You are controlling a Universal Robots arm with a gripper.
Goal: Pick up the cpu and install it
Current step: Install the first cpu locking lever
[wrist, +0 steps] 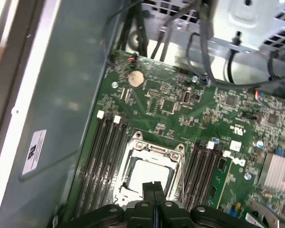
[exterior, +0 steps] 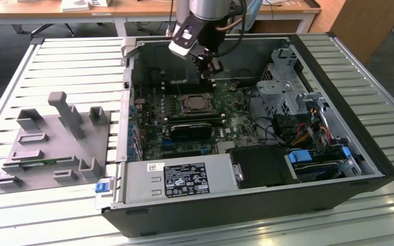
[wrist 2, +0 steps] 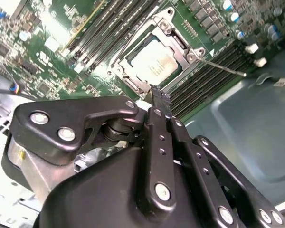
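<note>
Exterior view. We list one open computer case (exterior: 252, 210) lying on a slatted tabletop (exterior: 67, 66), its motherboard (exterior: 231, 118) facing up. The cpu (exterior: 195, 104) sits flat in the socket frame (exterior: 195, 95) near the middle of the board, silver top showing. The arm reaches in from the far side of the case. Its hand (exterior: 211, 72) hangs above the board, just beyond the socket and clear of the cpu. Towards the exterior view's left, a grey fixture (exterior: 53, 138) with upright posts stands on the tabletop beside the case. A power supply (exterior: 176, 179) fills the near edge of the case.

Second wrist view. We record the hand (wrist 2: 160, 97) clenched, its two black fingers (wrist 2: 157, 95) pressed together with nothing between them. The cpu (wrist 2: 154, 64) lies beyond the tips, seated inside the metal socket frame (wrist 2: 133, 78) and untouched. Memory slots (wrist 2: 206, 71) run alongside the socket.

First wrist view. We note the hand (wrist: 153, 186) closed finger to finger and empty, its tips in front of the near edge of the cpu (wrist: 145, 172). The cpu rests within the socket frame (wrist: 154, 151), flanked on both sides by memory slots (wrist: 107, 156). A round coin cell (wrist: 136, 78) sits further along the motherboard (wrist: 180, 114).
</note>
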